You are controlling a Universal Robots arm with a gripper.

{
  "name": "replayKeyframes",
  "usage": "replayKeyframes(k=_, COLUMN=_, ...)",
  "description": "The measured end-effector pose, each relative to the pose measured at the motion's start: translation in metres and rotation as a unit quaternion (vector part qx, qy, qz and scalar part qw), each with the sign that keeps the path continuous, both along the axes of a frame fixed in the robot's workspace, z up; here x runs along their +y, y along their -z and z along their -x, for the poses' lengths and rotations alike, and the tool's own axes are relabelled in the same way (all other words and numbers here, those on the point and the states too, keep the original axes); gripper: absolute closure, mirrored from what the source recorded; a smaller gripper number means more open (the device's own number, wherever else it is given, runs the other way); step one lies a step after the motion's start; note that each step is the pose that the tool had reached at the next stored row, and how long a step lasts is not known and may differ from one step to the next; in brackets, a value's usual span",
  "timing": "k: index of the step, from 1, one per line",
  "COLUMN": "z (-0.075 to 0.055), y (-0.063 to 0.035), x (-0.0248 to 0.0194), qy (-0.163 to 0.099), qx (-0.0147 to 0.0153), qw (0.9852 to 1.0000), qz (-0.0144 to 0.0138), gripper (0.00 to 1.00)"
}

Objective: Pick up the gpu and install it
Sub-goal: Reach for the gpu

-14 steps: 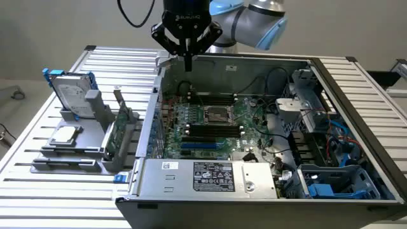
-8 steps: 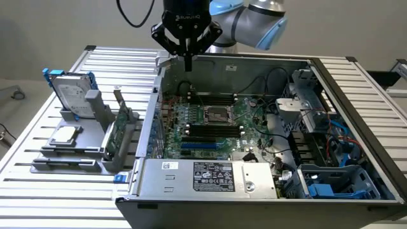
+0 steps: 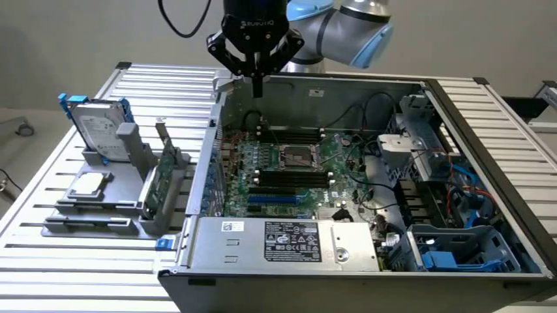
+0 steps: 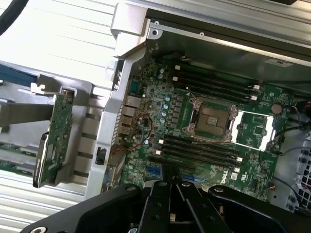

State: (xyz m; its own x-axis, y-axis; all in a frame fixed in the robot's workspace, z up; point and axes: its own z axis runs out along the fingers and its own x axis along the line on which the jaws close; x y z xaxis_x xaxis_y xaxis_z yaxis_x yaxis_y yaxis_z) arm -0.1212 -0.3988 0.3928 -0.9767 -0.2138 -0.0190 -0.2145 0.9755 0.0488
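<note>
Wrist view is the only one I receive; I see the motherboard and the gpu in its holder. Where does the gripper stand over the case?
Observer: The gripper hangs over the far corner of the case, on the side toward the rack, holding nothing.
Operator: What else is in the rack?
Observer: On the exterior view's left of the gpu, a silver hard drive with blue rails stands upright.
Operator: Anything lying flat?
Observer: A small square silver part lies flat on the rack's lower step.

gpu in stand beside case
</note>
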Motion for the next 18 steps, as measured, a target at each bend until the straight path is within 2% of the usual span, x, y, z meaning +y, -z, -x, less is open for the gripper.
replayKeyframes(k=5, z=0.000, y=0.0000, x=0.0000, qy=-0.008, qx=0.0001, qw=1.0000, qz=0.0000, gripper=0.89)
replayKeyframes(k=7, z=0.006, y=0.0001, x=0.0000, qy=-0.008, qx=0.0035, qw=1.0000, qz=0.0001, gripper=0.89)
replayKeyframes(k=13, z=0.033, y=0.0032, x=0.0000, qy=-0.008, qx=0.0110, qw=0.9999, qz=0.0000, gripper=0.89)
replayKeyframes(k=18, z=0.056, y=0.0058, x=0.0000, qy=-0.007, qx=0.0193, qw=0.9998, qz=-0.0001, gripper=0.89)
